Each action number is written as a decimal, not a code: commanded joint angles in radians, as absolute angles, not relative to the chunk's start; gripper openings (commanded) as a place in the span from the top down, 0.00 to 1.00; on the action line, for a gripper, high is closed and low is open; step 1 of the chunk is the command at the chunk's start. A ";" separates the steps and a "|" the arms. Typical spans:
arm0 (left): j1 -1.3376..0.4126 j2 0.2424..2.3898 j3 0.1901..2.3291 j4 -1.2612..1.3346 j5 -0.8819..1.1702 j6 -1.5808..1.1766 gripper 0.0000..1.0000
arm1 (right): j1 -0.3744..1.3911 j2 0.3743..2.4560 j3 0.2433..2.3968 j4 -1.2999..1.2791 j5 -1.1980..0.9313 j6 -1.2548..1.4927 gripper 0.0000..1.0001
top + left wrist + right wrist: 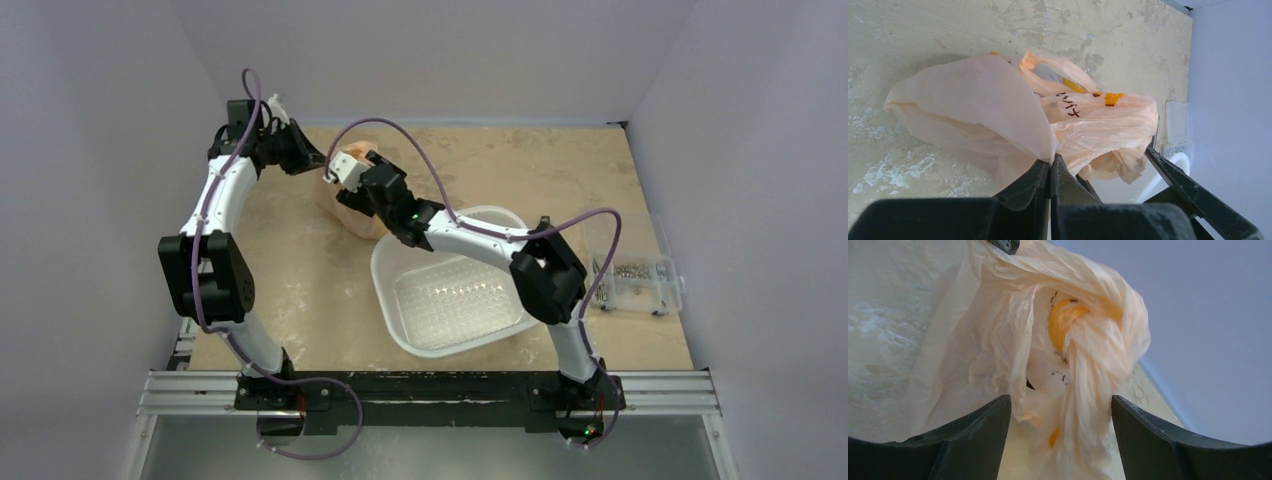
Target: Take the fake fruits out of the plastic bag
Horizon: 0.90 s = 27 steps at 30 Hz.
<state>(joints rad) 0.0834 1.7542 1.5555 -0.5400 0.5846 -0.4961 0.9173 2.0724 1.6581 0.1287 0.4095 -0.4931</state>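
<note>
One plastic bag [973, 105] is seen, peach and crinkled, lying on the table [520, 165] at the far middle, just beyond the far left corner of the basin. The fake fruits are not seen plainly, so they cannot be counted. A yellow patch [1063, 322] is made out through the plastic, but whether it is a fruit or print on the bag cannot be told.

A fold of the bag is pinched by the left gripper [1050, 167], whose jaws are pressed together on the thin plastic. The jaws of the right gripper [1060, 400] are held wide apart, and a twisted length of the bag is framed between them. From above, most of the bag is hidden by the right gripper and wrist.

One white perforated basin [385, 285] is set near the middle of the table, its far right rim crossed by the right arm. One clear box [635, 280] is placed at the right edge of the table, and small metal parts are held in it.
</note>
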 commanded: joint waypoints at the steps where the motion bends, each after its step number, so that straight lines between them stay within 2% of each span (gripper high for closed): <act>1: 0.056 1.756 1.574 -0.522 0.613 -0.486 1.00 | 0.909 2.120 1.799 0.144 0.620 -0.580 0.32; 3: 0.053 1.754 1.578 -0.529 0.608 -0.481 1.00 | 0.909 2.131 1.835 0.158 0.634 -0.524 0.43; 7: 0.055 1.744 1.578 -0.534 0.590 -0.480 1.00 | 0.870 2.039 1.731 0.240 0.601 -0.277 0.86; 10: 0.068 1.734 1.573 -0.530 0.582 -0.489 1.00 | 0.764 1.886 1.532 0.326 0.371 0.115 1.00; 12: 0.079 1.731 1.567 -0.520 0.586 -0.499 1.00 | 0.616 1.789 1.327 0.530 0.125 0.409 1.00; 13: 0.083 1.731 1.565 -0.518 0.588 -0.500 1.00 | 0.567 1.763 1.222 0.758 0.032 0.535 1.00; 15: 0.086 1.734 1.563 -0.515 0.597 -0.500 1.00 | 0.512 1.768 1.109 0.978 -0.051 0.710 1.00; 21: 0.083 1.751 1.559 -0.499 0.627 -0.514 1.00 | 0.468 1.810 1.012 1.219 -0.023 0.916 1.00; 27: 0.080 1.746 1.560 -0.485 0.656 -0.518 1.00 | 0.460 1.836 1.079 1.104 -0.114 0.855 1.00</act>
<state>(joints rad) 0.0719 1.7542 1.5555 -0.5354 0.6186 -0.5064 0.4599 1.8458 1.0172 1.0519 -0.0242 0.8272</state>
